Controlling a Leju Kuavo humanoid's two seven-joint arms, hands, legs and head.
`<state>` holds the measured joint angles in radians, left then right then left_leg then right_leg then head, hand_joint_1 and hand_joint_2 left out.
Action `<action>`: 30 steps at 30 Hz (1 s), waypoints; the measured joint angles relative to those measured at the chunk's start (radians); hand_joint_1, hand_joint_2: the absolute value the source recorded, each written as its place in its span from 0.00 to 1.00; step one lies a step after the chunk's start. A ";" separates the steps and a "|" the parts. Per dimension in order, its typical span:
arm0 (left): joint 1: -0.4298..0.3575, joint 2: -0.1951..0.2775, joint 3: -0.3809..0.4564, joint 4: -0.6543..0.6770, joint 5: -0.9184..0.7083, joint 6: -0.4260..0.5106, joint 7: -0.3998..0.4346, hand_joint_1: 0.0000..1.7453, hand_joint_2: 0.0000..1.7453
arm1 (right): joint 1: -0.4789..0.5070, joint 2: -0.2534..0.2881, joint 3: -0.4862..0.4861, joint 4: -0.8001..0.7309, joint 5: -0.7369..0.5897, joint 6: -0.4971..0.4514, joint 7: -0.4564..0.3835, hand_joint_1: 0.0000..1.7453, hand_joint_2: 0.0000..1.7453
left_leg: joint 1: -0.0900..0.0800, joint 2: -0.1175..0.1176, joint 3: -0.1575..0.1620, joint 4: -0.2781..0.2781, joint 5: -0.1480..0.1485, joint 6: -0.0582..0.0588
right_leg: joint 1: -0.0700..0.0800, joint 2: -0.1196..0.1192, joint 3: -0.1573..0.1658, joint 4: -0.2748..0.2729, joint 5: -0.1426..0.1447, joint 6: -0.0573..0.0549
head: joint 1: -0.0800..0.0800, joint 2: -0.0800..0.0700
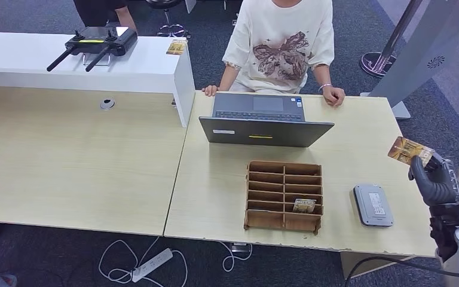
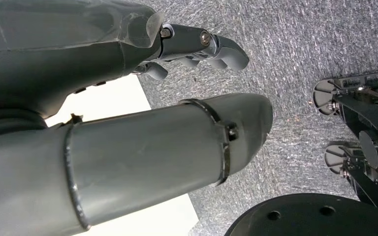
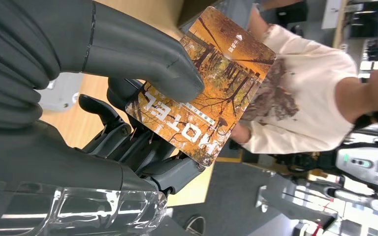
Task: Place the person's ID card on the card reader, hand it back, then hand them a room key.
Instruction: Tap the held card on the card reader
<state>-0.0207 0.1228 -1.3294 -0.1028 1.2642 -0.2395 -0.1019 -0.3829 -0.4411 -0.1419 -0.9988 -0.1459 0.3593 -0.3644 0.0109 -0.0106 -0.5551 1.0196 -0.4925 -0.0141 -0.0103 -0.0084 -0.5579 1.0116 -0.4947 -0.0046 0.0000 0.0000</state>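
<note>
My right hand [image 1: 433,179] is raised beyond the table's right edge and pinches an orange hotel room key card [image 1: 409,150] between thumb and fingers; the right wrist view shows the card [image 3: 206,81] printed "HOTEL" under my thumb. The grey card reader [image 1: 373,204] lies flat on the table just left of that hand. A person in a white printed T-shirt [image 1: 281,45] sits across the table with both hands on its far edge. My left hand [image 2: 197,46] hangs over the carpet holding nothing, its fingers loosely curved and apart.
A wooden slotted card holder [image 1: 284,195] stands mid-table with another card [image 1: 304,205] in one slot. A grey laptop [image 1: 265,121] is open toward the person. A white counter [image 1: 83,60] at far left carries a black controller. A power strip [image 1: 152,265] lies on the floor.
</note>
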 joint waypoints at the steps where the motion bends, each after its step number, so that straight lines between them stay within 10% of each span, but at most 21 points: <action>1: 0.000 0.000 0.000 0.000 0.000 -0.001 0.000 0.00 0.00 | -0.004 -0.005 0.000 0.017 0.011 0.001 0.002 1.00 1.00 | 0.000 0.000 0.000 0.000 0.000 0.000 | 0.000 0.000 0.000 0.000 0.000 0.000 | 0.000 0.000; 30: 0.001 0.010 0.000 0.000 -0.004 -0.012 -0.002 0.00 0.00 | -0.136 -0.144 0.033 0.384 0.120 0.150 -0.027 1.00 1.00 | 0.000 -0.001 -0.001 0.000 0.000 0.000 | 0.000 -0.001 0.000 0.000 0.000 0.000 | 0.000 0.000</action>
<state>-0.0200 0.1325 -1.3298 -0.1030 1.2601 -0.2513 -0.1042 -0.5187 -0.5853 -0.1084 -0.6153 -0.0263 0.5097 -0.3910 0.0109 -0.0112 -0.5558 1.0197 -0.4926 -0.0140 -0.0104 -0.0092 -0.5582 1.0116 -0.4947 -0.0046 0.0000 0.0000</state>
